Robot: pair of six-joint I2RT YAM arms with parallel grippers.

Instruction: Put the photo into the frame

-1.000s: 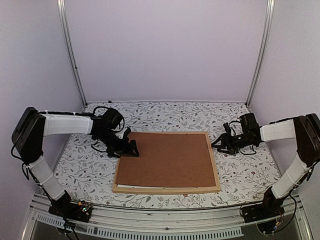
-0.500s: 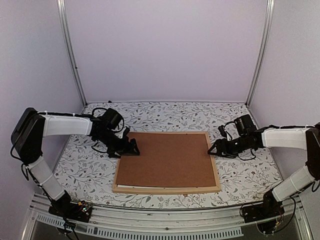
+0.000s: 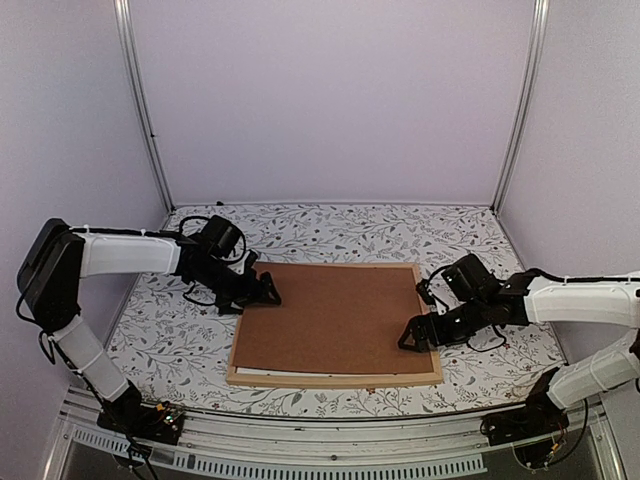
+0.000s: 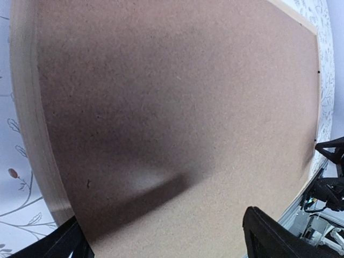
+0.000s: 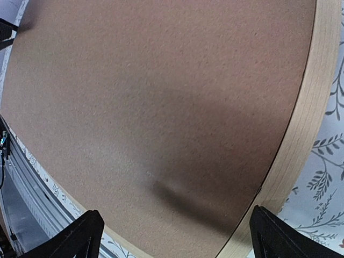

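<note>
The frame (image 3: 335, 380) of light wood strips lies flat in the middle of the table. A plain brown backing board (image 3: 330, 318) fills it. The photo is hidden. My left gripper (image 3: 268, 293) is open, low over the board's far left corner. In the left wrist view the board (image 4: 177, 107) spans the gap between the fingers of this gripper (image 4: 164, 236), and nothing is held. My right gripper (image 3: 412, 338) is open over the board's near right part. In the right wrist view this gripper (image 5: 174, 226) straddles bare board (image 5: 161, 80) beside the frame strip (image 5: 312, 107).
A floral cloth (image 3: 180, 340) covers the table round the frame. A thin white edge (image 3: 262, 373) shows under the board at the frame's near left. Metal posts (image 3: 145, 110) and plain walls close in the back and sides. A metal rail (image 3: 320, 445) runs along the near edge.
My right gripper has moved from beside the frame's right edge to over the board's near right part, and its jaws have opened wider. The left gripper has barely shifted.
</note>
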